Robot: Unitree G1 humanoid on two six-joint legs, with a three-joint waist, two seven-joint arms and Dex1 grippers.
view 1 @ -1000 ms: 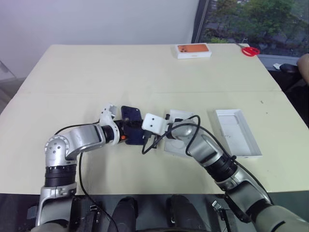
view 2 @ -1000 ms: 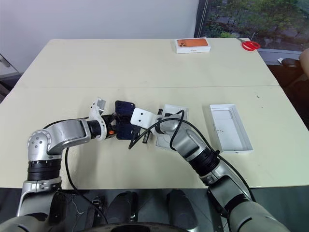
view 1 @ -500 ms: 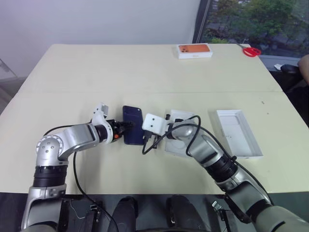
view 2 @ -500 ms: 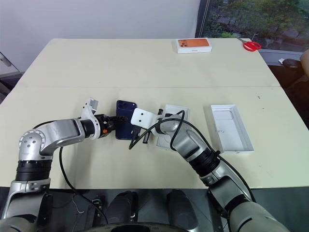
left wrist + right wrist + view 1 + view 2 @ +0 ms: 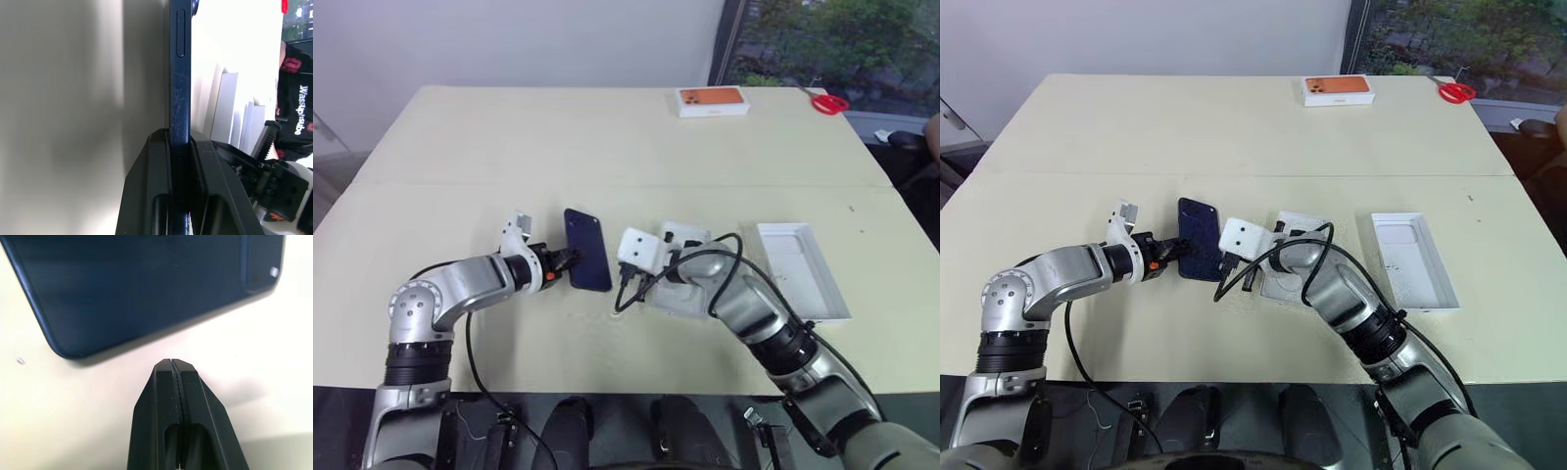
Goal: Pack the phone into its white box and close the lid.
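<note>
Slim dark navy-blue smartphone (image 5: 586, 262) now pinched at left edge by left gripper (image 5: 180, 147), previously spread. Right gripper (image 5: 175, 369) pressed together, withdrawn rightward. Boxing pending.

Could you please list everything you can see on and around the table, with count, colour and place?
table: one, cream, under everything.
phone: one, dark navy, left of centre, tilted up on its edge in the left gripper.
white box: one, white, centre, largely covered by the right arm.
lid: one, white, lying open side up to the right of the white box.
orange-topped box: one, white with orange top, far edge of the table.
scissors: one pair, red handles, far right corner.
left gripper: one, black fingers, shut on the phone's edge.
right gripper: one, black fingers, shut with nothing between them, just beside the phone.
</note>
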